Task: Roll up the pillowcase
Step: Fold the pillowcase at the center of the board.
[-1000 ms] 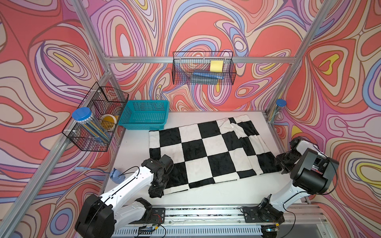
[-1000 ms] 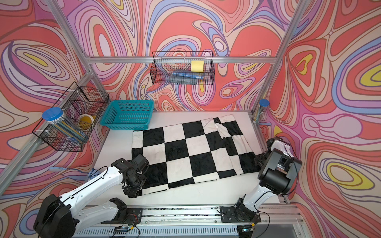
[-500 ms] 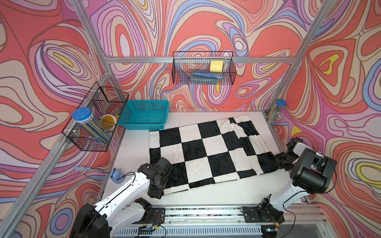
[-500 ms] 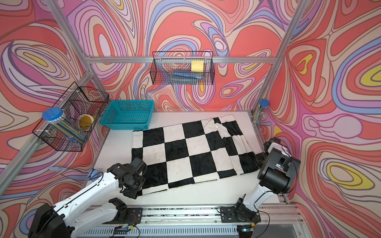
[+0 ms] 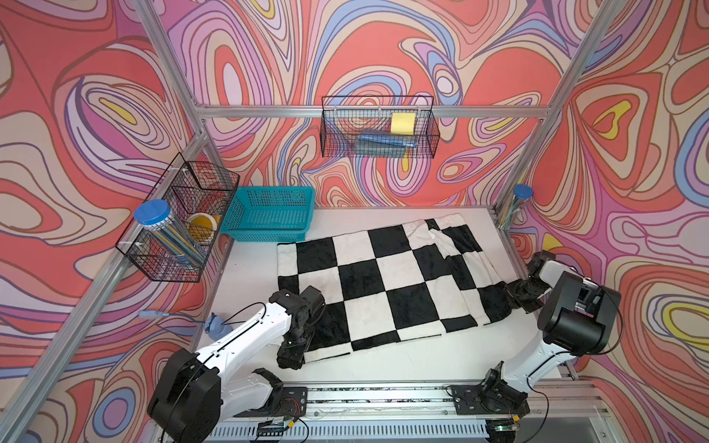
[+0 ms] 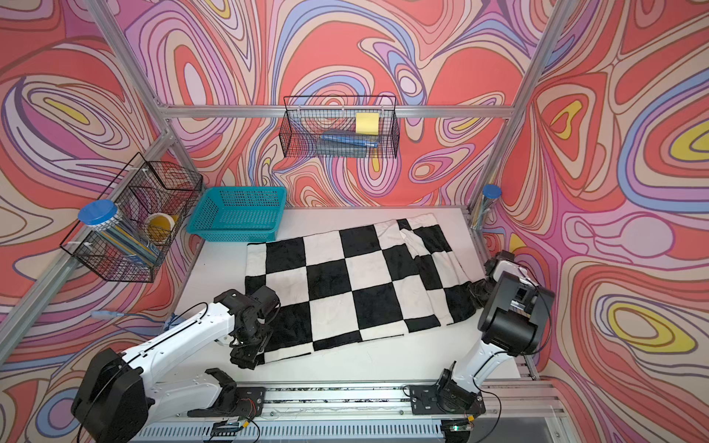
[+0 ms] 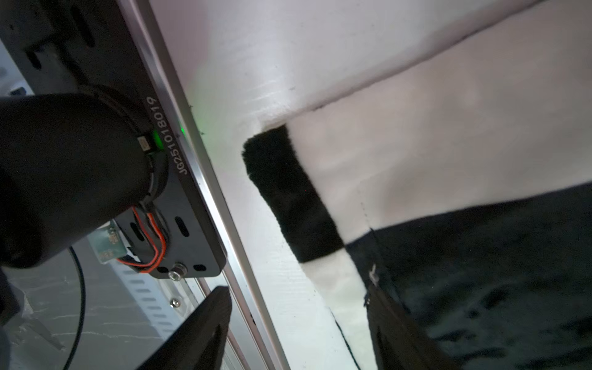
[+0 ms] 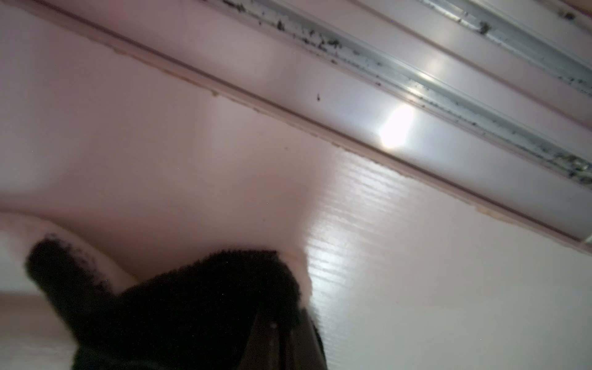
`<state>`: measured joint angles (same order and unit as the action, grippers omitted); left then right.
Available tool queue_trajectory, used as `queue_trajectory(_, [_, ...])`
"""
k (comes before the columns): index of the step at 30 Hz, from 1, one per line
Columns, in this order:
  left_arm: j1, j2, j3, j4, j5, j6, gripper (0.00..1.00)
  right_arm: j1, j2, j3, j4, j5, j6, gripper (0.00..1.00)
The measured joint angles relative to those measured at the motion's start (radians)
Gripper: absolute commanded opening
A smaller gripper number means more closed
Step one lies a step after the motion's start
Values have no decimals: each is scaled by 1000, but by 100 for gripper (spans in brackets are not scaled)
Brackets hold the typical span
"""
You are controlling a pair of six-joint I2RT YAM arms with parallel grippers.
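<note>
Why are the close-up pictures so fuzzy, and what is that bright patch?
Right wrist view: glare shines off the metal rail at the table's edge, and the black corner of the pillowcase is blurred, very near the lens. Left wrist view: the cloth is soft too. Both top views: sharp, evenly lit.

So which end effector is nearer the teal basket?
Left. The left end effector is at the pillowcase's near-left corner, on the teal basket's side; the right end effector grips the pillowcase's opposite, right edge.
</note>
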<state>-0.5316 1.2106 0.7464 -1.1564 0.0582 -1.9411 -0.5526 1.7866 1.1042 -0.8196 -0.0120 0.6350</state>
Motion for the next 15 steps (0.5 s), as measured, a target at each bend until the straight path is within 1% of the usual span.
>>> queue_trajectory(4, [0,7,-10,22,-37,-23,64,2,17,21,-2,-26,14,0])
queue_trajectory(8, [-14,51,-33,46,-48,-39,63,9,42,53,-6,-48,23,0])
queue_trajectory(15, [-101,137,-38,95,-51,-95,59,23,68,85,-8,-69,32,0])
